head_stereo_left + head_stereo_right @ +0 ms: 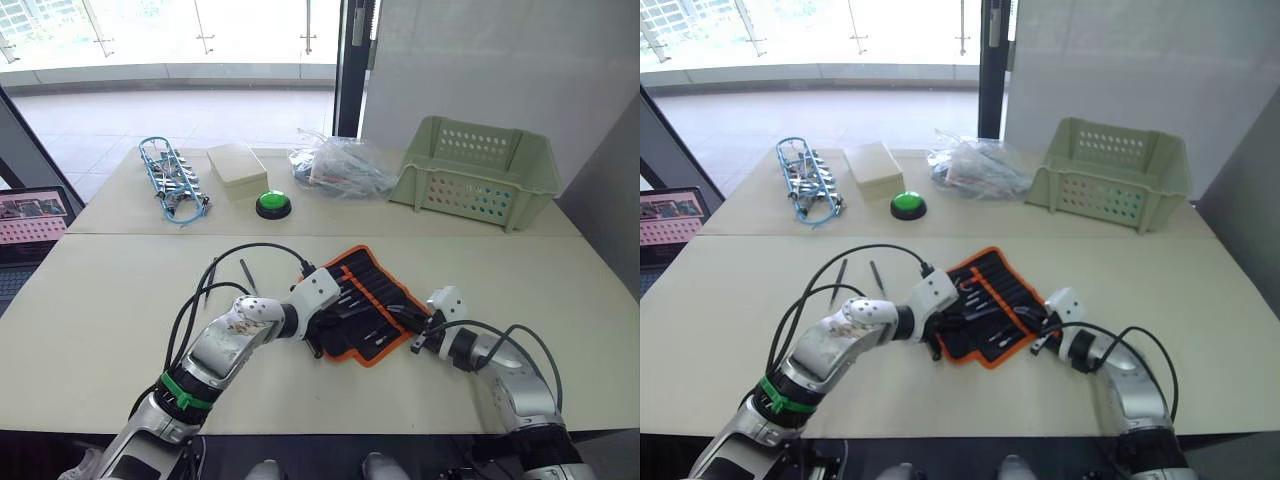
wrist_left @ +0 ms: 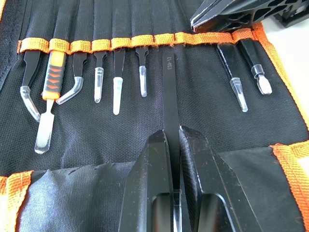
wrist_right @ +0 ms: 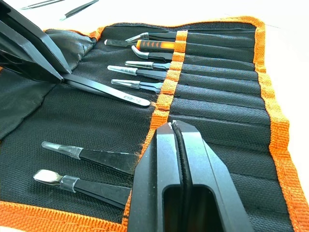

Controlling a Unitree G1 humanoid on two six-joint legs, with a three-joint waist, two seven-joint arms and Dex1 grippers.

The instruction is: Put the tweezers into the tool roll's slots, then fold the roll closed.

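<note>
On a pale tabletop (image 1: pixel 120 330) the black fabric tool roll with bright orange edging (image 1: pixel 392 344) lies unrolled between the robot's two arms; the left gripper (image 2: pixel 172 145) is clenched on a slim black pointed tweezer (image 2: pixel 168 92), its tip touching the orange band above the narrow black fabric slots (image 2: pixel 145 19), not yet pushed in; the right gripper (image 3: pixel 176 129) presses down on that same orange band near the roll's edge, its two black fingers closed together; capped tools already stand in the pockets on either side of the held tweezer; two more black tweezers (image 1: pixel 228 274) lie loose on the table just beyond the left arm; at the far side stand a pale green perforated plastic basket (image 1: pixel 476 170), a round green push button (image 1: pixel 272 204), a blue-wire bundle of metal clips (image 1: pixel 172 182), a small cream box (image 1: pixel 236 168) and a crumpled clear plastic bag (image 1: pixel 338 166).
</note>
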